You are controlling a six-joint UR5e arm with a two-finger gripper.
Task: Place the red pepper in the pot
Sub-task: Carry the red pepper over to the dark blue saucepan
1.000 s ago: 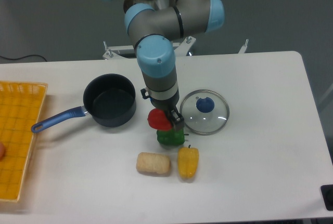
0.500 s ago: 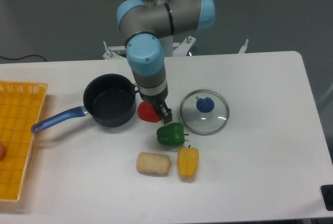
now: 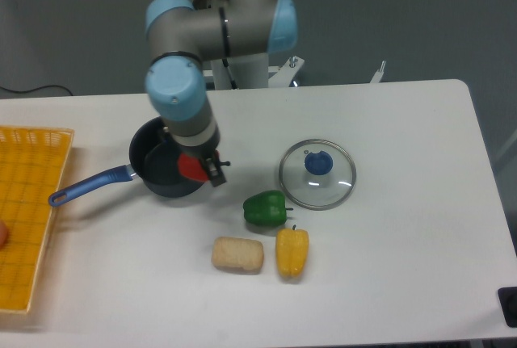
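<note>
My gripper (image 3: pixel 199 169) is shut on the red pepper (image 3: pixel 191 168), holding it in the air over the right rim of the pot (image 3: pixel 155 172). The pot is a dark round saucepan with a long blue handle (image 3: pixel 89 186) pointing left toward the basket. The arm's wrist covers much of the pot's inside, and only part of the pepper shows below the fingers.
A green pepper (image 3: pixel 265 208), a yellow pepper (image 3: pixel 292 252) and a beige bread roll (image 3: pixel 237 254) lie in front of the pot to the right. A glass lid with a blue knob (image 3: pixel 317 173) rests further right. A yellow basket (image 3: pixel 26 211) stands at the left edge.
The arm has carried the red pepper leftward, from above the green pepper to over the pot's right rim. The other objects have stayed in place.
</note>
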